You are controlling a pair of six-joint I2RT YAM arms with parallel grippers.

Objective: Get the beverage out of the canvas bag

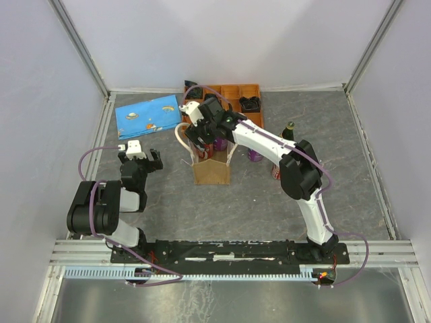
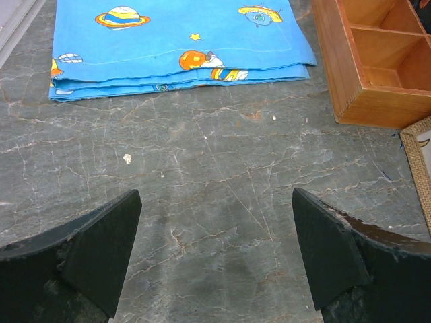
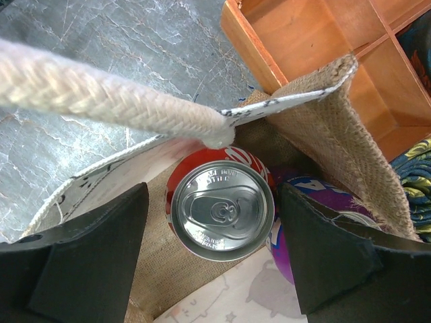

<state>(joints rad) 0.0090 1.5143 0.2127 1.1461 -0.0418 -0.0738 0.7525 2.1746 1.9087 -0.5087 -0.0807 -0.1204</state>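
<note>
The canvas bag (image 1: 211,171) stands upright at the table's middle, tan-brown with cream rope handles (image 3: 101,97). In the right wrist view I look down into its burlap wall (image 3: 337,128). A red soda can (image 3: 221,212) with a silver top stands inside, next to a purple item (image 3: 320,192). My right gripper (image 3: 212,222) is open at the bag's mouth, one finger on each side of the can, with a gap on the left side. It also shows in the top view (image 1: 202,134). My left gripper (image 2: 215,202) is open and empty above bare table, left of the bag (image 1: 141,156).
An orange wooden compartment tray (image 1: 229,91) sits behind the bag, with black items (image 1: 250,103) in it. A folded blue space-print cloth (image 2: 175,40) lies at the back left. A purple can (image 1: 254,155), a red can (image 1: 276,171) and a dark bottle (image 1: 290,128) stand right of the bag.
</note>
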